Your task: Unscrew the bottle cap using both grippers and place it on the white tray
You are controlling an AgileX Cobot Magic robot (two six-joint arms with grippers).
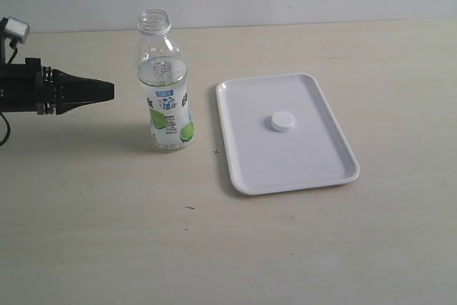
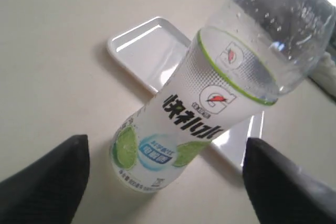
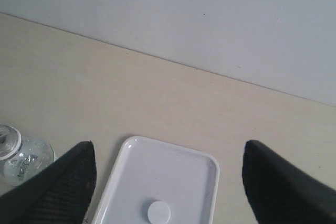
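- A clear drink bottle [image 1: 166, 98] with a lime on its label stands upright on a pale table [image 1: 107, 248]. Its neck is open, with no top on it.
- A white tray [image 1: 246, 169] lies flat just to the right of the bottle, not touching it.
- The small white cap [image 1: 282, 121] rests on the tray, near its middle.
- The left gripper [image 1: 107, 91] comes in from the left edge at the height of the bottle's shoulder. It is a little apart from the bottle.
- In the left wrist view its two black fingers [image 2: 52, 182] are spread wide, released, with the bottle between and beyond them, untouched.
- The right gripper [image 3: 169, 150] shows only in its own wrist view. Its fingers are also wide apart and hold nothing, and the tray and cap lie below them.
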